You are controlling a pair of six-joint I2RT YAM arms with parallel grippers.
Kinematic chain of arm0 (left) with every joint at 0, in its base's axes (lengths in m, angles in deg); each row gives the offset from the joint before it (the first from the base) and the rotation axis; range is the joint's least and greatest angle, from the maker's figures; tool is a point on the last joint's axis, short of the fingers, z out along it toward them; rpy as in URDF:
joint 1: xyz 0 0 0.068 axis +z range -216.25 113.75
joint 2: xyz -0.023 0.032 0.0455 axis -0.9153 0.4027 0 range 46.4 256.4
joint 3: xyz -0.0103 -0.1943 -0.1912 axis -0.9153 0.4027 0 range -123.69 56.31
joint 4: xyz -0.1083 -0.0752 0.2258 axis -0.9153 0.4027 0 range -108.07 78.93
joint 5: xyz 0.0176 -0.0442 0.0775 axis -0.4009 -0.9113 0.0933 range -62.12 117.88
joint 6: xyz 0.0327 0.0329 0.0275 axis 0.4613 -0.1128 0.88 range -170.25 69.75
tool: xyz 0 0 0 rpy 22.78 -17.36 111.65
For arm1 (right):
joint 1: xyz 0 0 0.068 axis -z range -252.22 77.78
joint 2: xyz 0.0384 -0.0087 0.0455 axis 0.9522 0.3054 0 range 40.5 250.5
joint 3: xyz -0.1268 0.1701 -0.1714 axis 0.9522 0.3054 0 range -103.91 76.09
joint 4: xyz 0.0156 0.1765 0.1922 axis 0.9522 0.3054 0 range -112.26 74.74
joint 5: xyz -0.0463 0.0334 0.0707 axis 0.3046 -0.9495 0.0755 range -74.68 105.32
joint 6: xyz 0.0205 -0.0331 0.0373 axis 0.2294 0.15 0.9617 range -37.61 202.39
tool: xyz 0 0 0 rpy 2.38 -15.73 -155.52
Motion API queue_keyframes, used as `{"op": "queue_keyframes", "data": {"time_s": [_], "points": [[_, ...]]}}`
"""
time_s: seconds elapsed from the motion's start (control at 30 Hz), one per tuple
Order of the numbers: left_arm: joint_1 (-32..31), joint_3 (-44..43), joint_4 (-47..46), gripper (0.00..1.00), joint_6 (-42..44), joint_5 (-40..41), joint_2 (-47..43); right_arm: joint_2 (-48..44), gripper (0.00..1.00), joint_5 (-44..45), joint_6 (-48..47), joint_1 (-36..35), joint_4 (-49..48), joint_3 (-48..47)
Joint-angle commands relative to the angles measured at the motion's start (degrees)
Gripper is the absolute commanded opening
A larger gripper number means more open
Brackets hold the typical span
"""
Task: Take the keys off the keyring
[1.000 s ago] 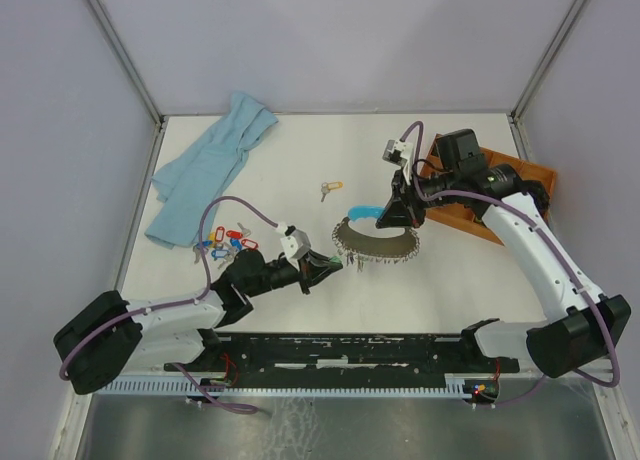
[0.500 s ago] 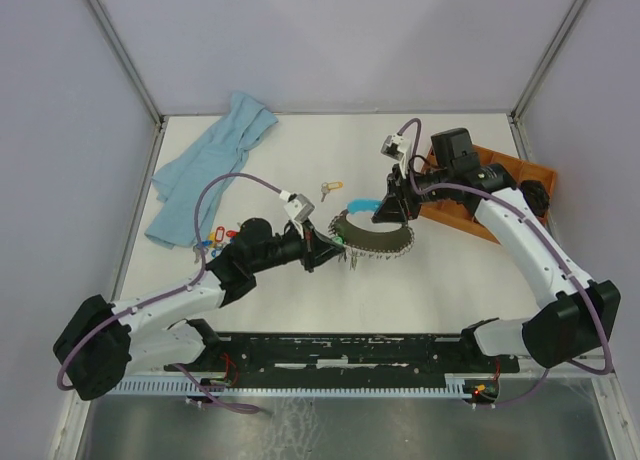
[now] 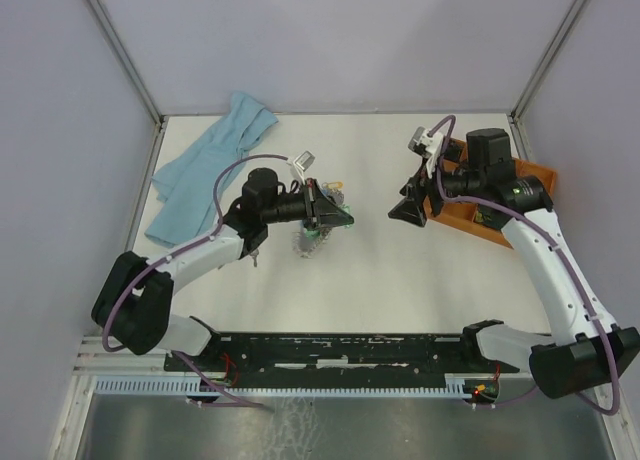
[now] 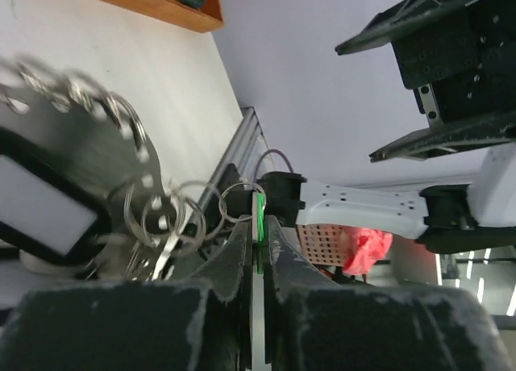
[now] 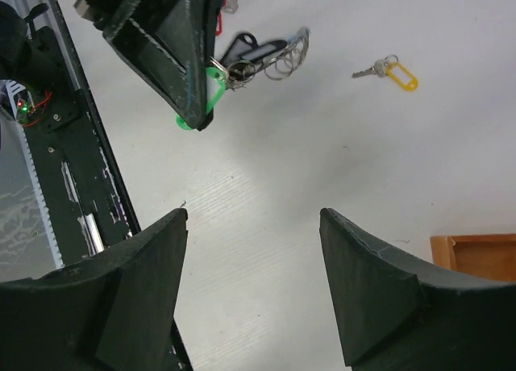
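The left claw point(image 3: 338, 216) is pinched shut on a green plastic key tag point(image 4: 260, 218). The keyring point(image 3: 305, 242), a floppy loop crowded with small silver metal rings point(image 4: 161, 254), dangles just below it, well left of the orange wooden tray point(image 3: 500, 205). The bunch is blurred, and I cannot tell whether its lowest rings touch the white table point(image 3: 380, 280). To do this step well, I judge the tag should be held steady until the bunch hangs quiet. The right claw point(image 3: 400, 212), between the bunch and the tray, stands wide apart and empty. It should take the ring itself, close by the tag.
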Motion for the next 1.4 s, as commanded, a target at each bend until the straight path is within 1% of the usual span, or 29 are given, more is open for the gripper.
{"op": "queue_keyframes", "data": {"time_s": [0.0, 0.03, 0.13, 0.2, 0.23, 0.3, 0.37, 0.43, 0.5, 0.57, 0.63, 0.7, 0.77, 0.87, 0.97, 1.07, 1.17, 1.2, 1.23, 1.3, 1.37], "points": [[-0.1, -6.1, -0.8, 0.03, -8.5, -6.0, 0.2, -2.7, 0.75, -7.3, -6.1, -0.1, -1.3, 0.9], [-0.2, -7.7, 3.6, 0.03, -5.9, -5.8, 0.5, -3.0, 0.74, -9.4, -7.7, -0.1, -1.2, 1.4], [-0.1, -14.4, 21.8, 0.03, 4.7, -5.3, 2.3, -4.3, 0.75, -14.3, -15.7, -0.5, -0.8, 3.5], [-0.2, -20.3, 34.8, 0.03, 13.1, -4.2, 4.1, -5.4, 0.76, -16.1, -23.0, -1.2, 1.0, 4.6], [-0.1, -22.4, 38.9, 0.03, 16.5, -3.9, 4.9, -6.2, 0.76, -17.0, -27.4, -1.7, 2.8, 5.1], [-0.2, -24.6, 42.5, 0.03, 17.4, -4.0, 5.9, -7.8, 0.77, -17.8, -39.0, -3.0, 7.3, 5.9], [-0.2, -25.2, 42.6, 0.03, 15.2, -5.3, 6.5, -10.1, 0.81, -17.7, -49.1, -4.6, 9.7, 7.8], [-0.3, -25.0, 41.5, 0.03, 11.1, -7.8, 7.3, -12.7, 0.85, -16.2, -56.3, -6.8, 9.2, 10.5], [-0.6, -24.5, 40.4, 0.03, 7.4, -9.6, 7.5, -13.3, 0.86, -15.9, -61.2, -8.2, 9.8, 10.8], [-1.0, -24.4, 40.2, 0.03, 5.3, -10.5, 7.1, -12.5, 0.85, -15.3, -62.0, -9.3, 9.4, 10.2], [-1.1, -24.2, 41.0, 0.03, 4.8, -11.5, 6.4, -12.5, 0.85, -14.1, -61.2, -10.1, 6.5, 10.6], [-1.8, -22.2, 40.7, 0.03, 4.6, -11.9, 5.7, -12.2, 0.84, -12.6, -60.3, -10.4, 4.0, 10.7], [-2.2, -19.1, 37.7, 0.03, 2.0, -13.9, 4.5, -12.1, 0.82, -11.3, -61.7, -10.7, 2.0, 11.4], [-2.5, -14.6, 30.4, 0.03, -5.3, -14.6, 1.3, -11.8, 0.78, -10.0, -61.7, -11.1, -2.4, 13.8], [-3.6, -13.1, 29.1, 0.03, -5.3, -17.0, -0.2, -11.5, 0.77, -8.1, -60.4, -11.9, -7.5, 16.0], [-5.8, -11.8, 29.8, 0.03, -3.7, -19.6, -0.3, -11.2, 0.76, -7.8, -62.0, -12.8, -8.6, 17.2], [-6.6, -13.9, 37.3, 0.03, 3.2, -19.4, 0.4, -11.2, 0.75, -9.0, -63.0, -14.6, -8.5, 18.3], [-6.9, -15.4, 40.6, 0.03, 6.2, -18.7, 0.8, -11.1, 0.75, -9.2, -63.2, -15.2, -8.6, 18.7], [-7.0, -17.0, 46.4, 0.03, 10.4, -18.0, 1.4, -11.0, 0.75, -9.0, -63.0, -15.9, -9.0, 18.9], [-7.1, -19.6, 51.9, 0.03, 15.7, -16.3, 2.4, -10.8, 0.74, -8.4, -60.4, -16.7, -10.3, 19.2], [-7.1, -22.6, 58.4, 0.03, 21.5, -13.1, 3.2, -10.6, 0.74, -8.3, -59.7, -16.9, -9.2, 19.1]]}}
